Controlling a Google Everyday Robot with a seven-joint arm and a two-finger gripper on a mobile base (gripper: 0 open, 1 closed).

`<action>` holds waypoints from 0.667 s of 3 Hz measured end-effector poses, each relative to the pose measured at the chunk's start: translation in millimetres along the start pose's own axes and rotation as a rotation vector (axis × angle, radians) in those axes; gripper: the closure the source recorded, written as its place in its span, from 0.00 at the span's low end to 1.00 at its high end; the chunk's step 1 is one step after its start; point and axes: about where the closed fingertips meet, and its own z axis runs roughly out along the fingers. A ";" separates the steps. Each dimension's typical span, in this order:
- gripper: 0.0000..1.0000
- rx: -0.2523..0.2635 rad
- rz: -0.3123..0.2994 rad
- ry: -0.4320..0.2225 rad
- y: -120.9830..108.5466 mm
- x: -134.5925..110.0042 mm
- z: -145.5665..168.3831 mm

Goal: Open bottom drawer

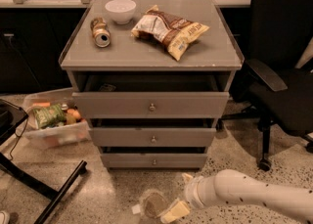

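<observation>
Your gripper [179, 194] hangs low over the floor [107, 196] at near right, fingers spread, holding nothing. Just beyond it, the bottom drawer [127, 160] sits lowest in the cabinet [146, 54], lengthwise left to right, knob [154, 162] facing near.

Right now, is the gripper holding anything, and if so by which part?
Nothing is held. The gripper hangs open low by the floor, in front of and below the bottom drawer, clear of its knob.
</observation>
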 end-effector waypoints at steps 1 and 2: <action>0.00 0.008 0.064 0.032 -11.2 8.7 11.3; 0.00 0.073 0.150 -0.012 -47.5 19.4 36.2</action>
